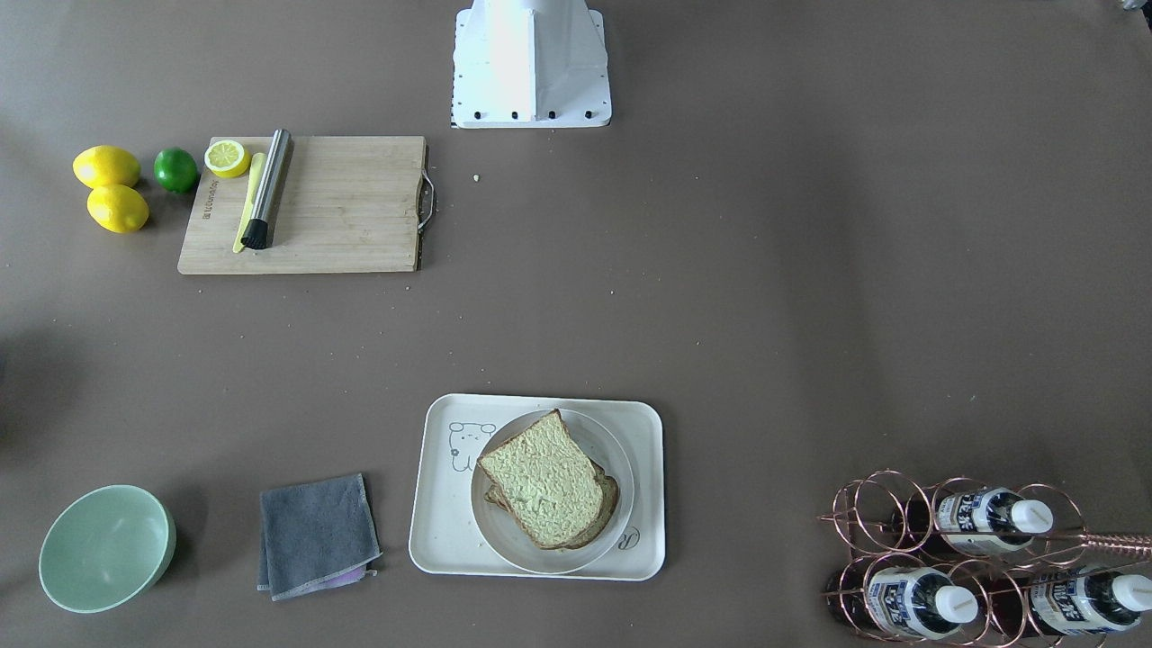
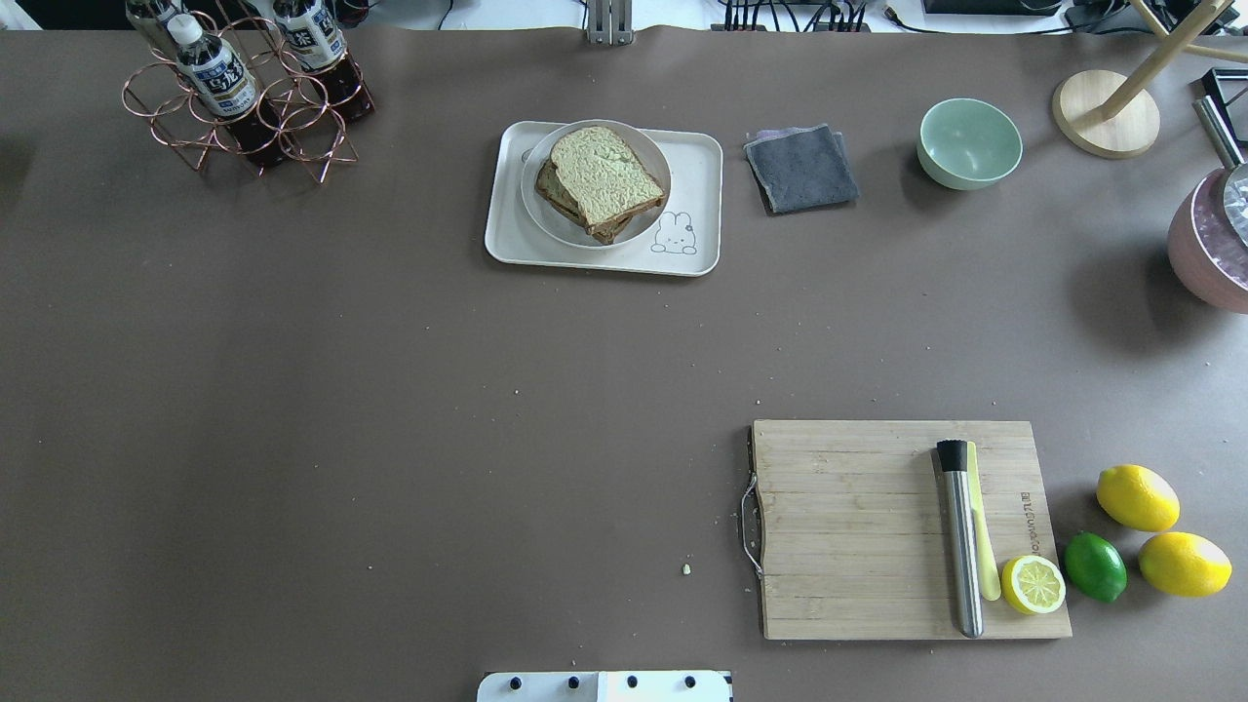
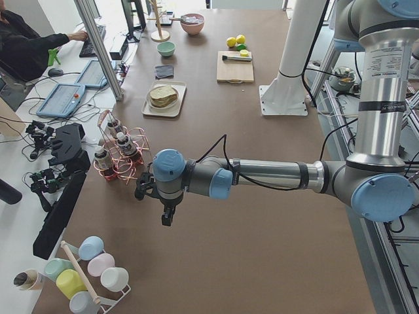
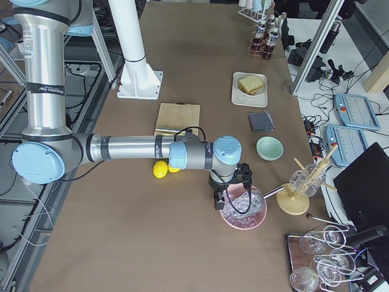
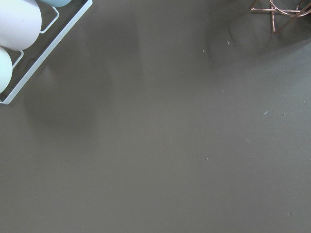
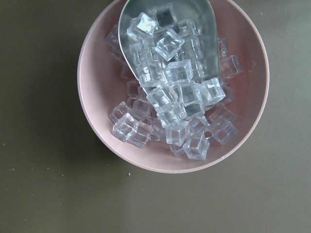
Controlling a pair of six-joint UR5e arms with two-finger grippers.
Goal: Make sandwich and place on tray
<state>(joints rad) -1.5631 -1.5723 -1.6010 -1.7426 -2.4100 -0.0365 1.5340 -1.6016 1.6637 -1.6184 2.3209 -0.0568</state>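
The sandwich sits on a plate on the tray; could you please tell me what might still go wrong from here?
The top slice of the sandwich lies skewed over the lower one, so a nudge might slide it off. The plate sits close to the rim of the tray and could shift if bumped. The right gripper hangs over the pink bowl of ice cubes; a low move could hit it.

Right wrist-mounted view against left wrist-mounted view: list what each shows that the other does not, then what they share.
Only right wrist: a pink bowl holding clear ice cubes and a metal scoop. Only left wrist: pastel cups in a white wire rack, and a corner of a copper wire rack. Both: bare brown table; neither shows the sandwich.
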